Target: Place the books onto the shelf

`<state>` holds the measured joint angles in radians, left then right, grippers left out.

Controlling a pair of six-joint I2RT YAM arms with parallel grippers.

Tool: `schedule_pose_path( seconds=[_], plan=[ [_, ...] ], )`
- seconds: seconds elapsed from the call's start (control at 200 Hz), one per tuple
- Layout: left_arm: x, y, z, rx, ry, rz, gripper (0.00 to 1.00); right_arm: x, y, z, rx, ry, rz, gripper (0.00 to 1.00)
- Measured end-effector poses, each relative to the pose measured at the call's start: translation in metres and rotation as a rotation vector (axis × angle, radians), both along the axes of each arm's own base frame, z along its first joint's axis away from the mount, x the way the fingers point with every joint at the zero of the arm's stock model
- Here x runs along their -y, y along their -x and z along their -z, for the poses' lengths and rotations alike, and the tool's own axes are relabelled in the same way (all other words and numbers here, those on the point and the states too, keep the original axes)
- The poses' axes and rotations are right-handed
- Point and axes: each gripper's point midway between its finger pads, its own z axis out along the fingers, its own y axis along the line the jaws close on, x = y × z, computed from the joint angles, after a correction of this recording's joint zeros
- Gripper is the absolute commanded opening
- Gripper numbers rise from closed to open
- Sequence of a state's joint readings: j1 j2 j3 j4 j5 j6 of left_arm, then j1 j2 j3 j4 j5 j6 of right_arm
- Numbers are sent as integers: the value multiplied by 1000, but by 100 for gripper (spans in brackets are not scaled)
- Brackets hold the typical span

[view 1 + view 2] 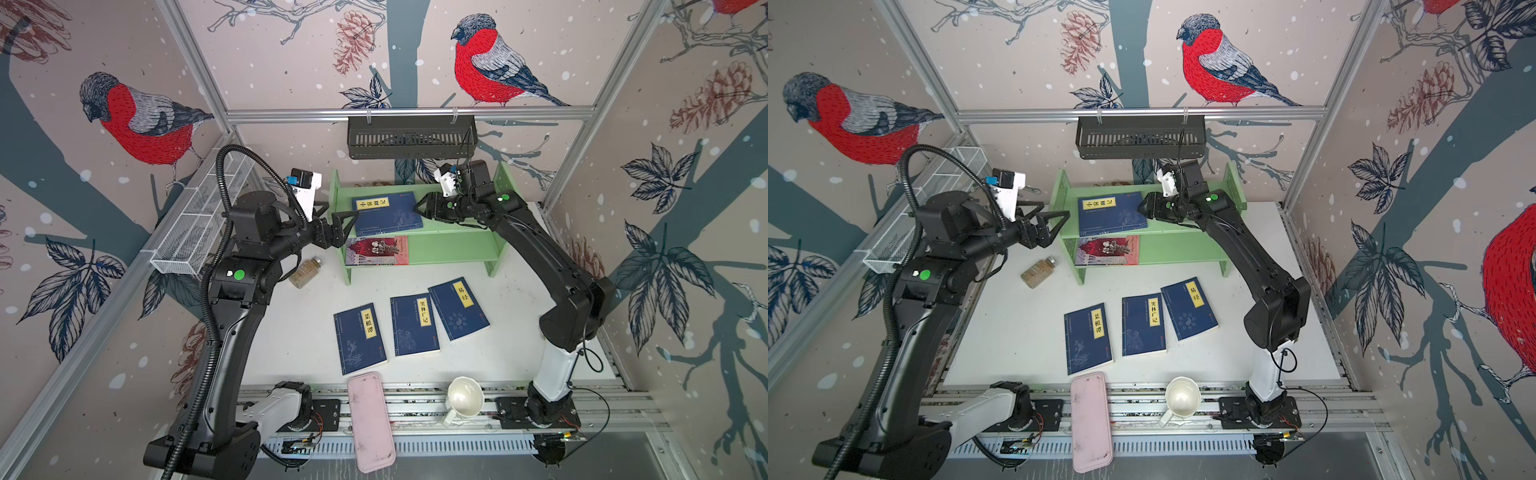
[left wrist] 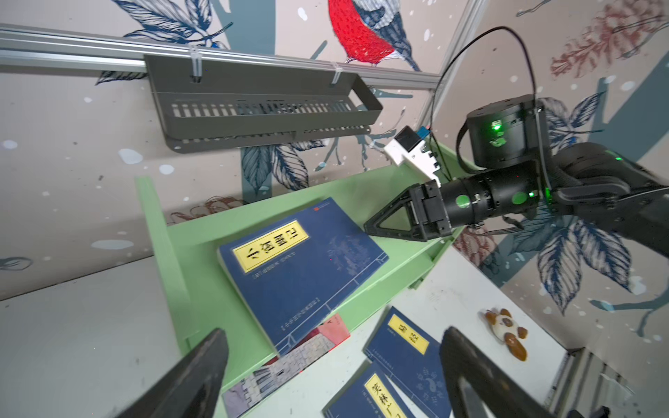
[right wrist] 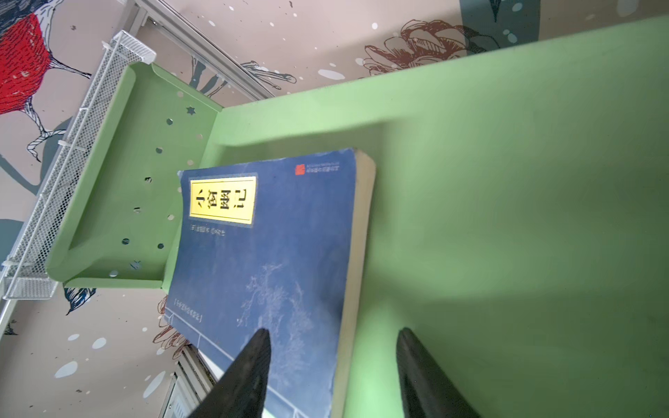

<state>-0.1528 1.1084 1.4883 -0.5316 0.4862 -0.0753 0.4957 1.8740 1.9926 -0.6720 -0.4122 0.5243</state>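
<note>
The light green shelf (image 1: 457, 245) (image 1: 1179, 249) stands at the back of the table. One navy book (image 1: 386, 212) (image 2: 300, 267) (image 3: 264, 235) lies flat on its top tier, and a red-and-grey book (image 1: 376, 250) (image 2: 289, 362) lies on the lower tier. Three navy books (image 1: 359, 338) (image 1: 413, 326) (image 1: 457, 309) lie on the table in front. My right gripper (image 1: 417, 208) (image 3: 333, 330) is open over the top-tier book's right edge, gripping nothing. My left gripper (image 1: 343, 210) (image 2: 335, 332) is wide open and empty beside the shelf's left panel.
A black slotted basket (image 1: 409, 137) hangs above the shelf. A white wire mesh basket (image 1: 199, 220) lines the left wall. A jar (image 1: 305, 272) lies left of the shelf. A pink case (image 1: 370, 422) and a white cup (image 1: 463, 399) sit at the front edge. A small white and brown toy (image 2: 506, 331) lies on the table.
</note>
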Motion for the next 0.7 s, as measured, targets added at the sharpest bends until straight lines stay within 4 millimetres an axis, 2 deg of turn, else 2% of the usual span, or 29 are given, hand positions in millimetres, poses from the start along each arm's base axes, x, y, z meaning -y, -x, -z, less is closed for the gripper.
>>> schedule_pose_path(
  seconds=[0.09, 0.27, 0.395, 0.58, 0.7],
  plan=[
    [-8, -4, 11, -8, -31, -46, 92, -4, -5, 0, 11, -8, -4, 57],
    [-22, -11, 49, -60, -107, -126, 92, -14, -13, 0, 33, -32, -25, 58],
    [-31, -12, 65, -71, -149, -170, 92, -24, -16, 0, 46, -46, -47, 58],
    [-38, -18, 84, -78, -199, -201, 92, -35, -10, 0, 51, -49, -73, 58],
    [-42, -23, 105, -91, -249, -215, 93, -41, -3, -1, 49, -49, -96, 58]
  ],
)
